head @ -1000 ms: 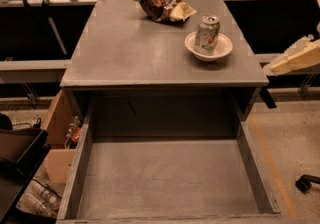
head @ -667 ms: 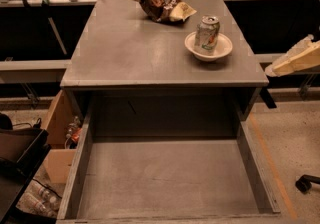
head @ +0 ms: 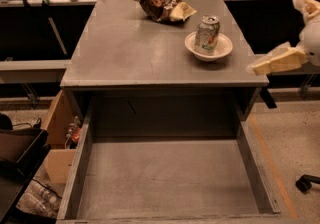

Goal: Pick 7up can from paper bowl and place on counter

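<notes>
We see a silvery-green 7up can (head: 207,33) with a silver top and a red-and-green mark, standing in a plain white paper bowl (head: 223,51). The surface (head: 130,48) is matte grey with faint scuffs; the drawer tray (head: 165,178) below is the same grey. The snack bag (head: 160,4) is brown and yellow. Our claw (head: 259,67), pale cream, hangs off the surface's right edge, near the bowl.

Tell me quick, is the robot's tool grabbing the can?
The tool: beside the counter at its right edge, apart from the 7up can, which stands in the paper bowl; holding nothing. Open or closed: open.
</notes>
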Motion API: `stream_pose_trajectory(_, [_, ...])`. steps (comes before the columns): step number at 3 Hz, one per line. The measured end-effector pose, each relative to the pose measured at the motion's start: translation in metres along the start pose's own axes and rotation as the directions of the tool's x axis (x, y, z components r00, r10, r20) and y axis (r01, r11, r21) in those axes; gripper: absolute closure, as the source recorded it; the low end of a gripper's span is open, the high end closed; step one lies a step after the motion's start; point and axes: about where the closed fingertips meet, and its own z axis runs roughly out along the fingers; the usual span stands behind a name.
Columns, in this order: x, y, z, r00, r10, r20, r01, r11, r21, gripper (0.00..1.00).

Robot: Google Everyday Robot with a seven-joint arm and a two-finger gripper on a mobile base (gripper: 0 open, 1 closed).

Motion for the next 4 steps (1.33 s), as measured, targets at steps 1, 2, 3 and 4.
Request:
stream_pose_trajectory(1, [0.006, -0.014, 0.059, 0.979, 0.149, 0.142, -0.149, 0.9888, -0.007, 0.0])
stream_pose_trajectory(2, [0.007, -0.025, 0.103, 0.951, 0.221, 0.217, -0.216, 0.9753, -0.045, 0.0])
stream_pose_trajectory(3, [0.009, -0.029, 0.135, 0.928, 0.28, 0.247, -0.268, 0.96, -0.082, 0.0])
stream_pose_trajectory(4, [0.012, -0.027, 0.162, 0.9, 0.345, 0.267, -0.323, 0.9381, -0.125, 0.0])
